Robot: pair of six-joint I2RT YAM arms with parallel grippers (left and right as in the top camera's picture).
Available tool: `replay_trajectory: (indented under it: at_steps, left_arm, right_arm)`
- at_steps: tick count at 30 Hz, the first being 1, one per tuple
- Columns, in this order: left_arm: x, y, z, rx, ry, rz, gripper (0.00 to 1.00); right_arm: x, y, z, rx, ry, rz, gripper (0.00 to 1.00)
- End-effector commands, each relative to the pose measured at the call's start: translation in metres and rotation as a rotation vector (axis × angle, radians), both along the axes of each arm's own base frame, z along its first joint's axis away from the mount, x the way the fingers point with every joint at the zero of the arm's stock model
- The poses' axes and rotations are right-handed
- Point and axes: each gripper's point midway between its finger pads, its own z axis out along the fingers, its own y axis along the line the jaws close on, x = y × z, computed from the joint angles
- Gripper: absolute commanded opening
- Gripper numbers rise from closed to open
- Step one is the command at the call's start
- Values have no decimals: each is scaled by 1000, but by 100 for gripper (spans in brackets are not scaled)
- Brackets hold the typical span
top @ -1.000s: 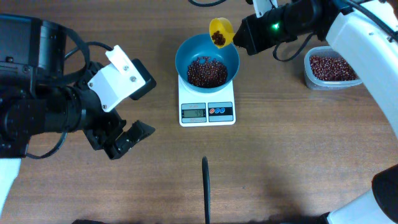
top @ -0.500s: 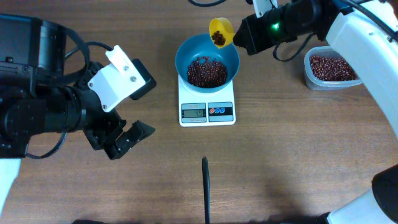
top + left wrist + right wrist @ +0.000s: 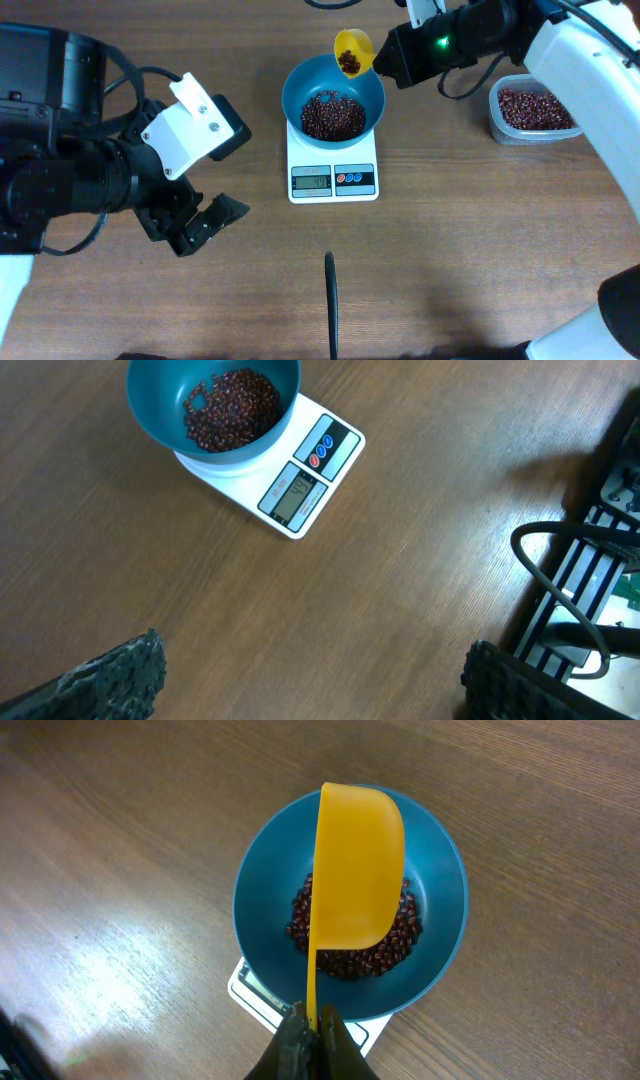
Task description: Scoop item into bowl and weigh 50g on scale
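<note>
The worry I'd have is overshoot. The yellow scoop (image 3: 353,50) carries a small clump of beans (image 3: 350,63) and hangs over the upper rim of the blue bowl (image 3: 295,85), at the top centre of the overhead view. One roll too far and the whole clump drops at once, so the weight could jump past fifty. The display on the scale (image 3: 333,180) is too small for me to read with any trust, so I can't say how much room is left.

Second risk: the scoop sits right at the rim rather than over the middle, so stray beans could skip off the edge onto the tabletop (image 3: 450,250). A bump of scoop on bowl would also upset the reading.

The right pincer (image 3: 312,1030) is clamped tight on the thin handle at the bottom of its wrist view. The left pincer (image 3: 310,680) has its fingers wide apart and holds nothing, well off toward the lower left in the overhead view.

The scoop's long axis runs from that grip straight up the wrist frame, cup end over the beans in the bowl. From above it lies roughly left–right, handle to the right, cup to the left. More beans wait in the clear tub (image 3: 530,108) at the upper right.
</note>
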Motion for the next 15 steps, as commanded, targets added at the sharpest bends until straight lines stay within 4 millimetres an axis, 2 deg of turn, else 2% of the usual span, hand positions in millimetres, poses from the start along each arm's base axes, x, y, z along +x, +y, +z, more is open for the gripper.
replay_trajectory:
  at_steps: [1, 3, 5, 9, 12, 15]
  left_arm:
    - [1, -1, 7, -10, -24, -15, 99]
    - [1, -1, 7, -10, -24, -15, 99]
    - [1, -1, 7, -10, -24, -15, 99]
    - [1, -1, 7, -10, -24, -15, 99]
    - [1, -1, 7, -10, -24, -15, 99]
    - [1, -1, 7, -10, -24, -15, 99]
  right_arm:
    - [-3, 7, 26, 43, -49, 23, 4]
    - [-11, 17, 33, 133, -23, 75, 4]
    - [-8, 5, 24, 62, -17, 28, 4]
    - [-8, 4, 24, 55, -16, 23, 4]
    - [0, -8, 17, -43, -49, -31, 4]
    - [-3, -3, 20, -1, -34, -9, 4]
